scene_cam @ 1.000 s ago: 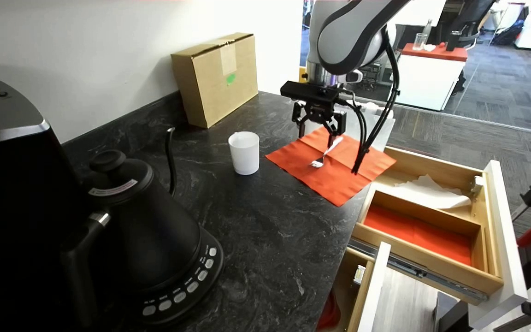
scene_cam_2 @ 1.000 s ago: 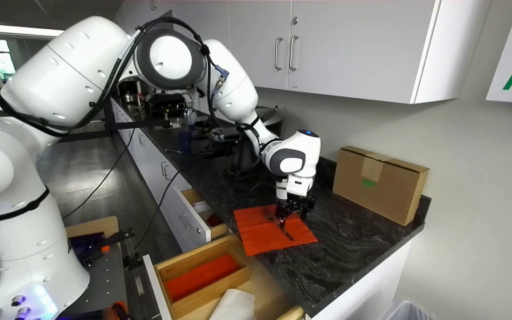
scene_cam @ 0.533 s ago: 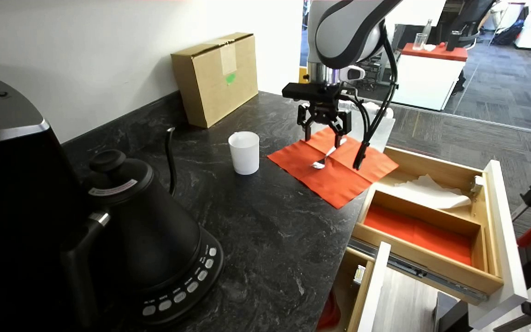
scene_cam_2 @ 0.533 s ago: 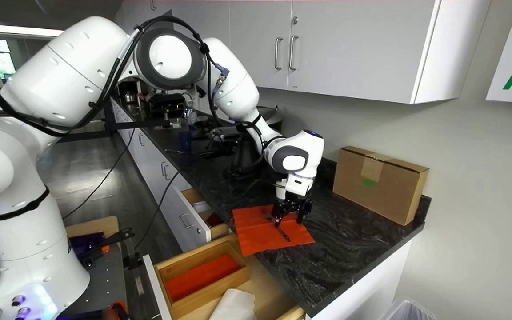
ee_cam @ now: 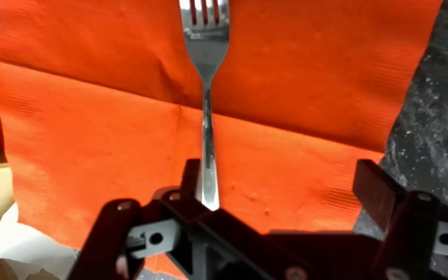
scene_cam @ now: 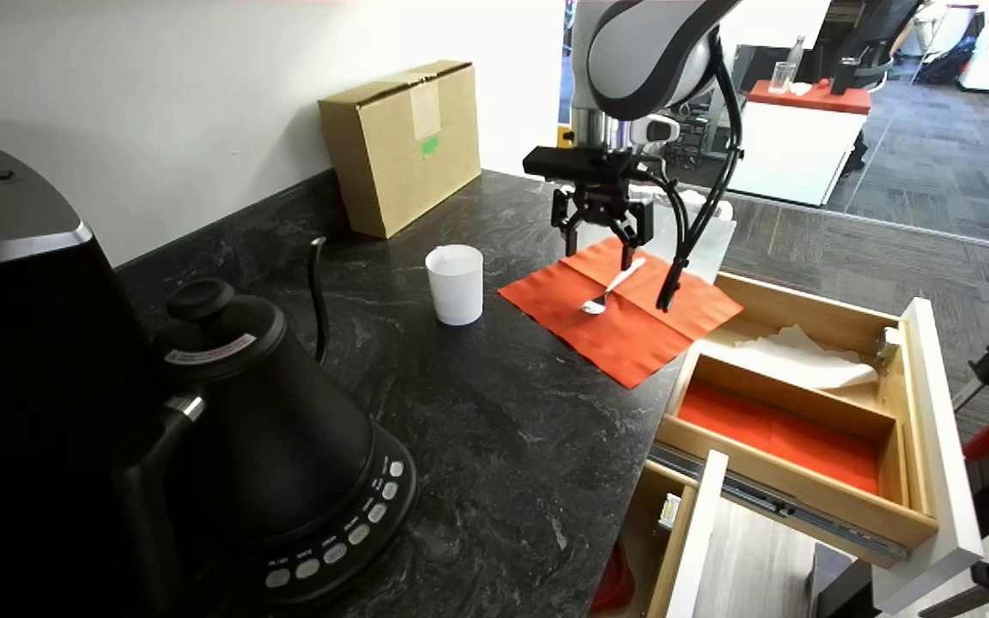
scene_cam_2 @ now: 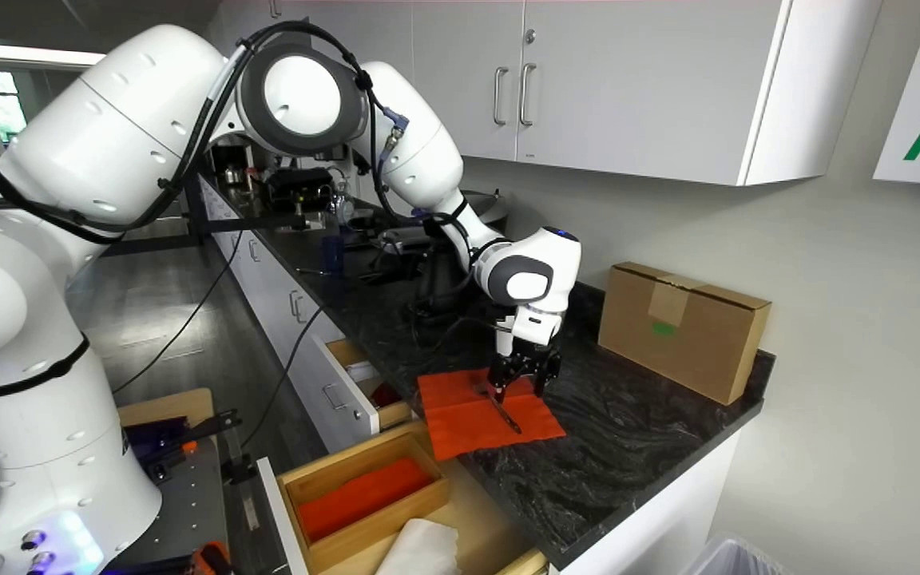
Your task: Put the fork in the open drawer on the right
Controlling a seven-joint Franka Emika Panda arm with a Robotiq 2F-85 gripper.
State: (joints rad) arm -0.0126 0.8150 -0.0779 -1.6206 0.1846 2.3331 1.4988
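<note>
- My fingers [ee_cam: 375, 190] hang wide apart.
- Below, the fork [ee_cam: 207, 97] lies on a red napkin [ee_cam: 91, 140], handle [ee_cam: 209, 167] near one finger.
- Right, in an exterior view: open drawer [scene_cam: 943, 429].

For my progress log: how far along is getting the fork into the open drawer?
Done: the drawer stands open. In hand, apparently: lining up; the parted jaws hang near the handle end of the fork, not gripping it. Remaining: grasp, carry and release, since the fork lies on the orange-red napkin.
</note>
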